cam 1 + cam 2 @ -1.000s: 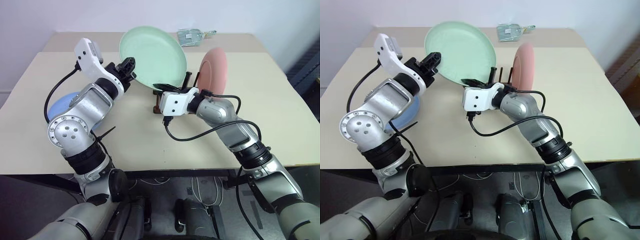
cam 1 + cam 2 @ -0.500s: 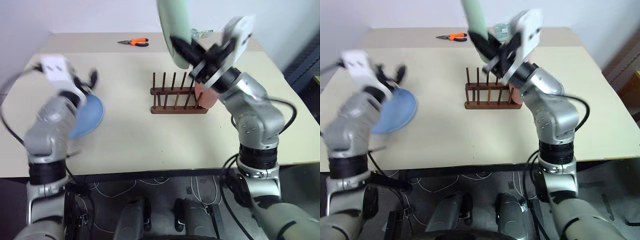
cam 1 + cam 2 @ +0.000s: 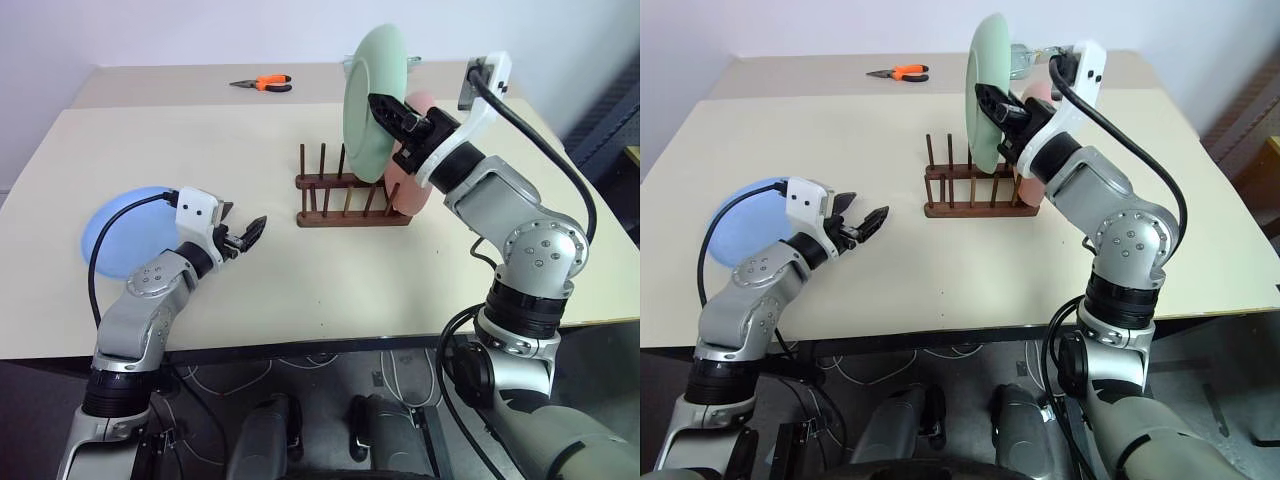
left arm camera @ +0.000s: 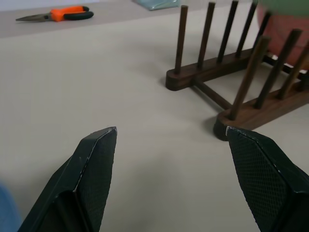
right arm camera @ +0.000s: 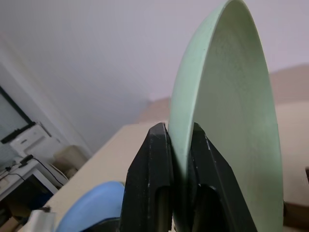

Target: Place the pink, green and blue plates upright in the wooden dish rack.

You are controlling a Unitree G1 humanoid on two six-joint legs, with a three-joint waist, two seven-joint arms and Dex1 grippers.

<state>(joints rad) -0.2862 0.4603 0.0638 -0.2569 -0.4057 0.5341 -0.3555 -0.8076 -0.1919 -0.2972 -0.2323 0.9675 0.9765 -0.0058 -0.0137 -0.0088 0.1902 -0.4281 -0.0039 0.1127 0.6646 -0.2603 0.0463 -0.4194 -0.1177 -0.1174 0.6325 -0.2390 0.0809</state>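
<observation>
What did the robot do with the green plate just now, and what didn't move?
The left gripper let go of the green plate and dropped down beside the blue plate. The right gripper kept hold and turned the plate upright above the rack. The pink plate stayed in the rack; the blue plate stayed flat.

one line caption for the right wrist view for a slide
Right end effector clamps the rim of the upright green plate, with the blue plate lying flat beyond.

Lab: bare table [image 3: 300, 290], pliers [image 3: 262, 84], cables
</observation>
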